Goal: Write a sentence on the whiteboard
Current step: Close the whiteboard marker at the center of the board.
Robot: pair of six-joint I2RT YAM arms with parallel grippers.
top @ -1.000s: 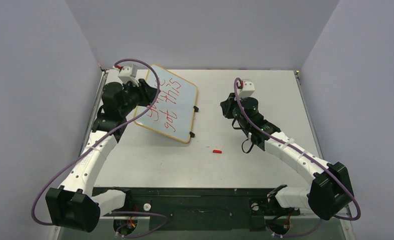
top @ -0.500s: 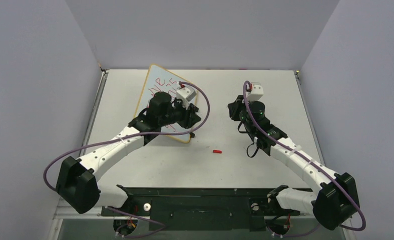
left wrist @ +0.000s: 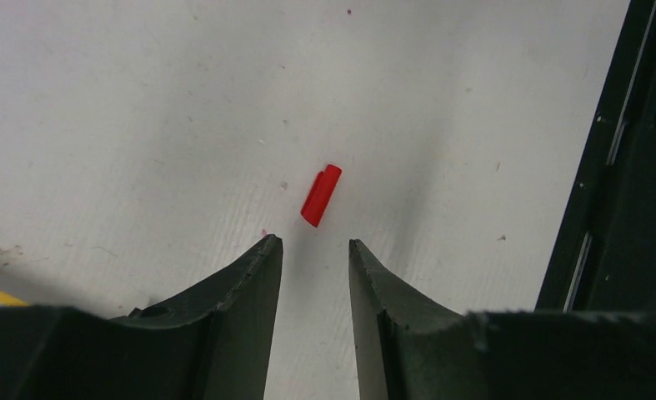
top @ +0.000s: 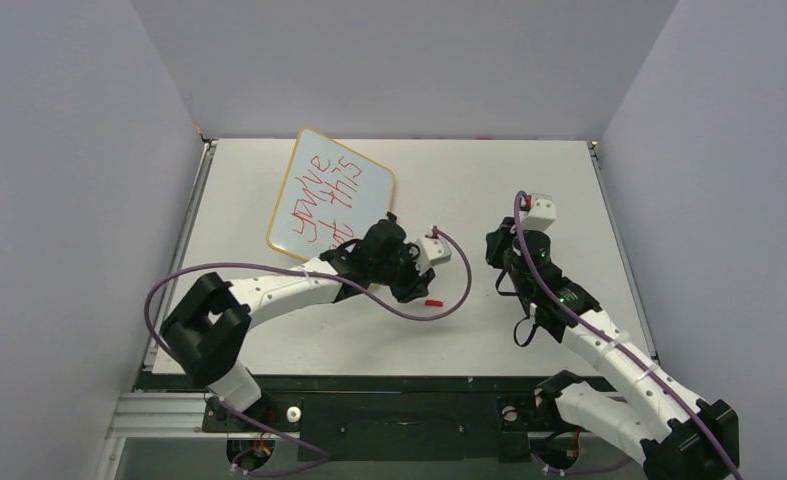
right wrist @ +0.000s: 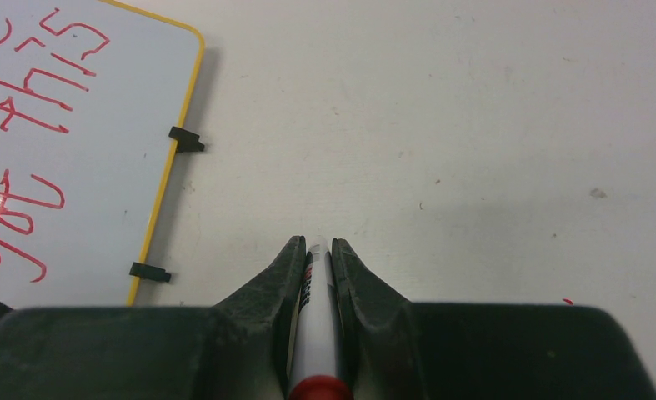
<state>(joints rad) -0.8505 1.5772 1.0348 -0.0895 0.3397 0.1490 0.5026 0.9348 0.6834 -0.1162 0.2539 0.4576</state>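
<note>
The whiteboard (top: 319, 180), white with a yellow-orange frame and black clips, lies at the back left of the table; it also shows in the right wrist view (right wrist: 99, 167). The sentence (top: 327, 195) on it reads "you've got this" in red. My left gripper (left wrist: 312, 242) is open and empty, just short of a small red marker cap (left wrist: 321, 194) that lies on the table (top: 431, 301). My right gripper (right wrist: 317, 247) is shut on a white marker with a red end (right wrist: 316, 333), over the bare table right of the board.
The grey table top (top: 489, 190) ends at a black rail (top: 399, 385) along the near edge, also seen in the left wrist view (left wrist: 608, 167). Purple-grey walls enclose the back and both sides.
My left arm has swung from the board's left edge across to the right and down to the red cap. My right arm has drawn back to the right, holding the marker.
</note>
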